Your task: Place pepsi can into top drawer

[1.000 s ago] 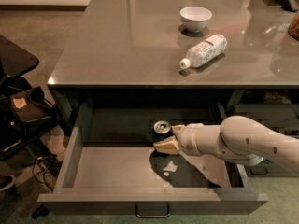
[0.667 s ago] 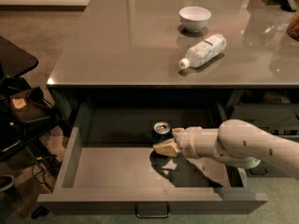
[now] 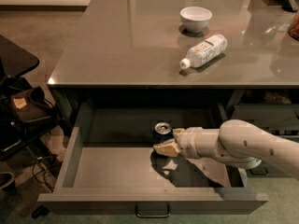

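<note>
Tan-tipped, my gripper [image 3: 164,148] sits low inside the open top drawer [image 3: 93,204], right against the lower side of the pepsi can [image 3: 162,129]. I cannot tell whether it grips the can or has let go. The can stands upright in the drawer. I judge the placing nearly done, with only release, if needed, and withdrawal left. A white bottle [image 3: 205,50] and a bowl [image 3: 195,17] rest on the counter [image 3: 131,45] above.

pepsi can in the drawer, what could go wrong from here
1. The gripper sits close against the upright can, low inside the drawer. A sideways pull-out could knock the can over.
2. The arm reaches in near the drawer's right wall, under the counter. A careless lift might catch either one.
</note>
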{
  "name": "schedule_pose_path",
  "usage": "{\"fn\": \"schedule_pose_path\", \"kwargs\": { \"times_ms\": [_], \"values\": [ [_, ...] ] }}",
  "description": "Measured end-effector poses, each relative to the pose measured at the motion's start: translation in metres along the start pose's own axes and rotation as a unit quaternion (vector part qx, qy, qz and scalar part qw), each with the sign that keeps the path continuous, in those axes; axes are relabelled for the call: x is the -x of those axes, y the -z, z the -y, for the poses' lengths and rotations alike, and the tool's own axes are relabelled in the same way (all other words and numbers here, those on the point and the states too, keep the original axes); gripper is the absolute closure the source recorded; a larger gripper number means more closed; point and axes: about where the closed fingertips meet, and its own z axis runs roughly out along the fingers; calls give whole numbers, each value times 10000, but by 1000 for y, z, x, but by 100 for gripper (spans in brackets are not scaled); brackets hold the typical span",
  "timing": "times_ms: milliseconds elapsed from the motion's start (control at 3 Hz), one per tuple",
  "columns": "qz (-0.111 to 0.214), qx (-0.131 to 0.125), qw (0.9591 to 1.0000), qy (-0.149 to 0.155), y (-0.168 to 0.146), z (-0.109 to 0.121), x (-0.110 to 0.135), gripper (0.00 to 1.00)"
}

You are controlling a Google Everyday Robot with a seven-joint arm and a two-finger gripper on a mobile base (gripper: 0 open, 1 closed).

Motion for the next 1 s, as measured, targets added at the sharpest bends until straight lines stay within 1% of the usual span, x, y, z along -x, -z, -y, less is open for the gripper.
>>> {"fn": "schedule_pose_path", "kwargs": {
  "times_ms": [667,1000],
  "values": [
    [0,0,10000,0,0,0,0,12],
    [0,1,10000,0,0,0,0,0]
  ]
}}
